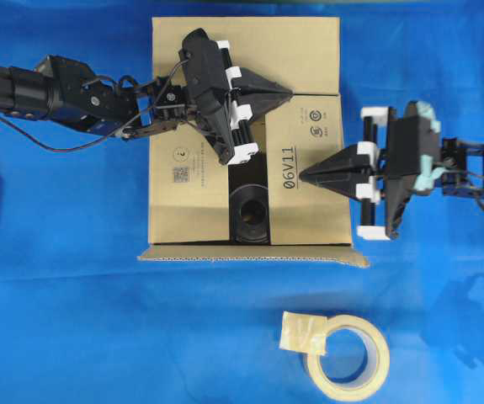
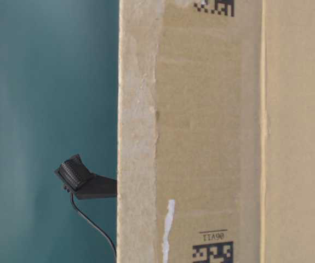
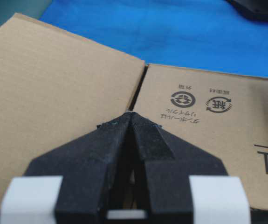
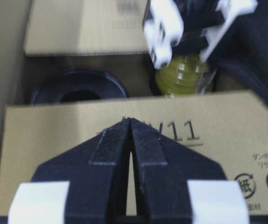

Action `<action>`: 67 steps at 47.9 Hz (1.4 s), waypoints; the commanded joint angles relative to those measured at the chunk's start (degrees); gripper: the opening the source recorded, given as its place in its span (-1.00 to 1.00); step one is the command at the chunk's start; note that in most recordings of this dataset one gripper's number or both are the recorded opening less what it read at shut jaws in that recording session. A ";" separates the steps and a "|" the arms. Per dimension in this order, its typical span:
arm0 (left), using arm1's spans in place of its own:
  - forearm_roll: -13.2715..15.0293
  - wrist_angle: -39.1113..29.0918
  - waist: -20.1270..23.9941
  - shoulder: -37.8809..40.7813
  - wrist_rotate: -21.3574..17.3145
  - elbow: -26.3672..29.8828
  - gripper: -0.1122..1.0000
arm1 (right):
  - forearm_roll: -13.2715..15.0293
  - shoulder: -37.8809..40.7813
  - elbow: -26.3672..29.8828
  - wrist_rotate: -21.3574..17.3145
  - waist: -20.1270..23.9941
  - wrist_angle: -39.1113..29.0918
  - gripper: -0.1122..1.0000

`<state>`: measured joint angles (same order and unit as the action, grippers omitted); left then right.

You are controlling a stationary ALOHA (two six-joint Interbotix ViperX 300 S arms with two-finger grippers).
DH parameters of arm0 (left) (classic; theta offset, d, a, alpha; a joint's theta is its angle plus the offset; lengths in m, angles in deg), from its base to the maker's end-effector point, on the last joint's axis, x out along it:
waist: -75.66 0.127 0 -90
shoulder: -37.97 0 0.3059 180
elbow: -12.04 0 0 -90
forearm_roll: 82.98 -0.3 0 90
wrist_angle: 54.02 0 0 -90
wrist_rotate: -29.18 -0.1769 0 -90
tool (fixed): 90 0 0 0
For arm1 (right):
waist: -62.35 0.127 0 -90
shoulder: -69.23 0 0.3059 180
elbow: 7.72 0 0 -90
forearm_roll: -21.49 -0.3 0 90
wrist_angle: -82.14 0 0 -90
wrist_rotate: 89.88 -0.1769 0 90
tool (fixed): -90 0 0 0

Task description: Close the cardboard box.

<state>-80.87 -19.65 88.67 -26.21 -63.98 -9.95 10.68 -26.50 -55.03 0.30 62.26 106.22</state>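
My left gripper [image 1: 288, 91] and right gripper [image 1: 302, 175] are both clenched on nothing, tips over the cardboard box [image 1: 309, 210] at mid-worktop. Its flaps leave a gap; they may spring up if I lift off. A black round object [image 1: 250, 215] sits inside, and the tape roll [image 1: 348, 356] lies near the front edge.

Blue worktop [image 1: 65, 278] under everything I can see. A roll of beige tape [image 1: 348, 356] lies flat on it near the front edge, right of centre, with a loose tab of tape sticking out to the left of the roll. A black round object [image 1: 249, 211] and a yellow-green thing [image 4: 180, 74] sit side by side, the second partly hidden.
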 commanded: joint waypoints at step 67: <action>-0.09 0.26 -0.79 -0.97 0.09 -0.88 -0.80 | 2.46 -6.94 4.92 0.53 16.44 -11.25 -0.79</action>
<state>-80.96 -19.56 88.14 -26.13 -64.07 -11.01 13.32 -33.01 -50.64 0.91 79.93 94.71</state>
